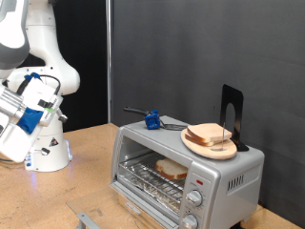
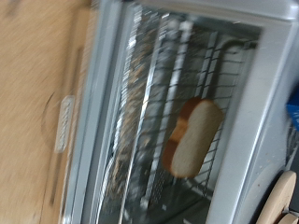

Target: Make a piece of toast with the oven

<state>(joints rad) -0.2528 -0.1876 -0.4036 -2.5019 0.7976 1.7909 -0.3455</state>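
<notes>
**Toast on the rack inside the oven, arm drawn off to the left**

Nearest the exterior camera stood the oven [image 1: 187, 169], a silver box toward the exterior view's right, its door lowered toward the near side and two round knobs [image 1: 197, 187] on its right-hand front panel. On the wire rack [image 1: 152, 173] inside lay the piece of toast [image 1: 172, 170], flat, apart from the oven walls. On the oven's roof rested a round wooden plate [image 1: 210, 143] carrying more bread slices [image 1: 210, 135]; a blue tool [image 1: 151, 119] lay farther back on the roof, and a black stand [image 1: 232, 116] rose at its far right. The robot arm [image 1: 38, 76] stood at the exterior view's far left, well apart from the oven.

The wrist view alone showed the toast [image 2: 194, 137] closely: an elongated slice with tan crust, its long axis running along the rack bars [image 2: 149, 112]. That view was blurred. The gripper was fully open.
</notes>
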